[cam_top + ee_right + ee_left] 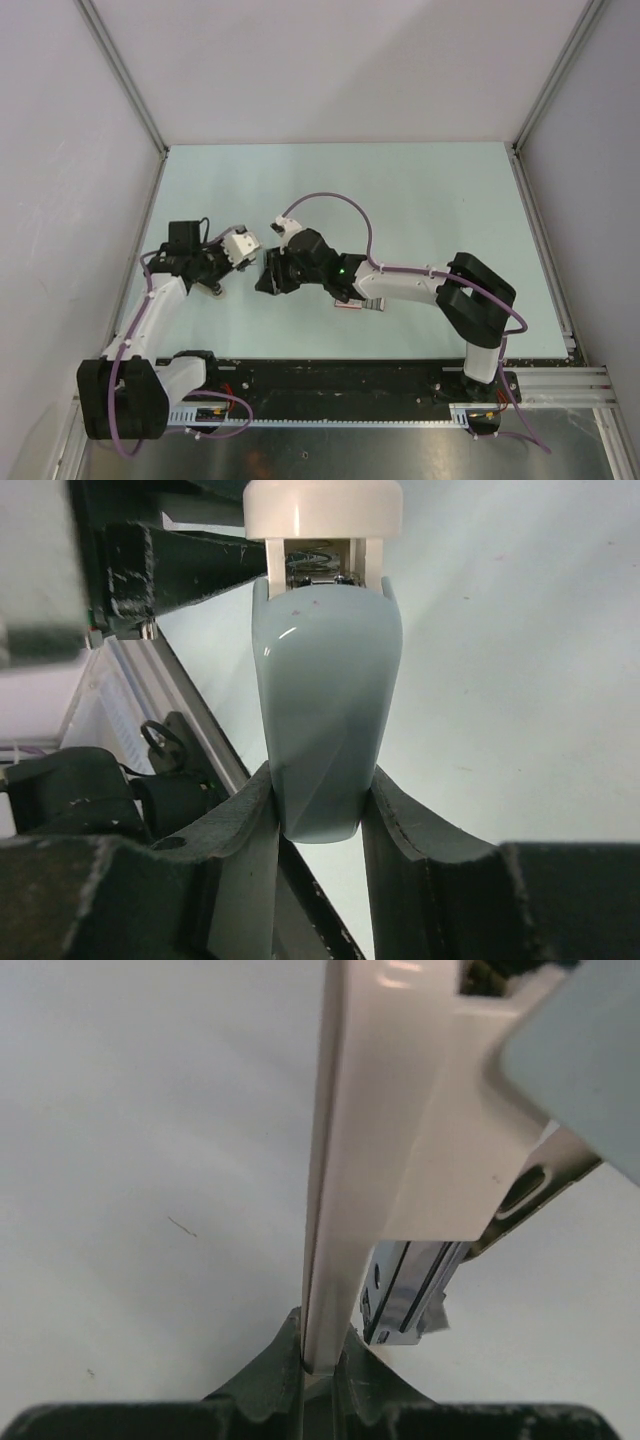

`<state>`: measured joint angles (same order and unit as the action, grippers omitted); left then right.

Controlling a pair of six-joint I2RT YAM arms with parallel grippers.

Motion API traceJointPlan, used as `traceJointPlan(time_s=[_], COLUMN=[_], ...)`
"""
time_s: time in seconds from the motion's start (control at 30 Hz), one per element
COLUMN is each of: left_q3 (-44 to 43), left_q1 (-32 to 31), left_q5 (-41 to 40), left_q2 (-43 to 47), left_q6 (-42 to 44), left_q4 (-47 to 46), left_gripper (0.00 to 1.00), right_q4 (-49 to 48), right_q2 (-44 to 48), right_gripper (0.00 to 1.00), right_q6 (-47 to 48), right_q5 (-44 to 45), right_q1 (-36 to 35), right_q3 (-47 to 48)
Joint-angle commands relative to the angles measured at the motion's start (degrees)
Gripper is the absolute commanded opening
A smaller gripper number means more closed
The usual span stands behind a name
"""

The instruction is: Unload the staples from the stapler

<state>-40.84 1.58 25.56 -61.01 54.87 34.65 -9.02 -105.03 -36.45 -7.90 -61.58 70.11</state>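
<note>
The stapler (241, 246) is held above the table between both grippers. It looks cream-white and pale blue-grey here, not black. My left gripper (325, 1345) is shut on the thin edge of its cream base (400, 1110). A silvery metal magazine (405, 1290) hangs out beside that base. My right gripper (320, 790) is shut on the rounded pale blue-grey top arm (325, 680), which ends in a white cap (322, 505). In the top view the left gripper (215, 265) and the right gripper (268, 275) face each other closely. I see no loose staples.
A flat pink-labelled box (350, 305) lies on the pale green table (420, 200), mostly hidden under the right forearm. Grey walls enclose the table on the left, back and right. A black rail (350, 380) carries the arm bases at the near edge.
</note>
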Motion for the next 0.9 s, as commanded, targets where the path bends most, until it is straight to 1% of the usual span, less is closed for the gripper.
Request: traceJointPlan(time_s=[0.0,0.17,0.27,0.37,0.43,0.57,0.67,0.7,0.77,0.87], left_q3=[2.2,5.0,5.6,5.1,3.4,-1.3,-3.2,-3.6,-4.7,-7.7], left_q1=[-3.2,-8.9,-9.9,-10.0,-10.1,-10.0,-9.9,-9.9,-9.3,-6.5], left_q5=[-7.3,-13.5,-13.4,-11.9,-9.6,-1.8,1.6,1.9,2.5,5.8], left_q2=[1.5,1.6,1.7,1.6,1.7,1.7,2.7,3.2,4.3,5.2], left_q6=[6.4,8.8,8.0,3.7,-0.7,-9.0,-13.2,-14.0,-15.6,-18.3], left_q4=[-7.2,-10.8,-11.3,-11.1,-9.0,-1.7,1.7,2.1,2.6,4.3], left_gripper=[0.03,0.03,0.03,0.05,0.11,0.31,0.43,0.46,0.49,0.52], right_q4=[5.6,5.5,4.5,2.3,0.4,-3.0,-4.3,-4.3,-3.7,-2.5], right_q2=[2.7,3.0,2.9,2.9,2.9,2.8,2.8,2.9,3.1,3.4], right_gripper=[0.0,0.0,0.0,0.0,0.0,0.0,0.0,0.0,0.0,0.0], right_q6=[5.2,5.7,4.8,3.4,2.1,0.1,-0.5,-0.5,-0.2,1.1], right_q5=[1.2,2.1,2.7,3.5,4.2,5.7,6.0,6.1,6.5,6.4], right_q1=[-0.2,-0.4,-0.4,-0.2,0.1,1.3,2.5,2.9,3.6,4.6], right_q3=[-1.4,-2.1,-2.4,-2.4,-2.4,-2.4,-2.3,-2.3,-2.4,-2.4])
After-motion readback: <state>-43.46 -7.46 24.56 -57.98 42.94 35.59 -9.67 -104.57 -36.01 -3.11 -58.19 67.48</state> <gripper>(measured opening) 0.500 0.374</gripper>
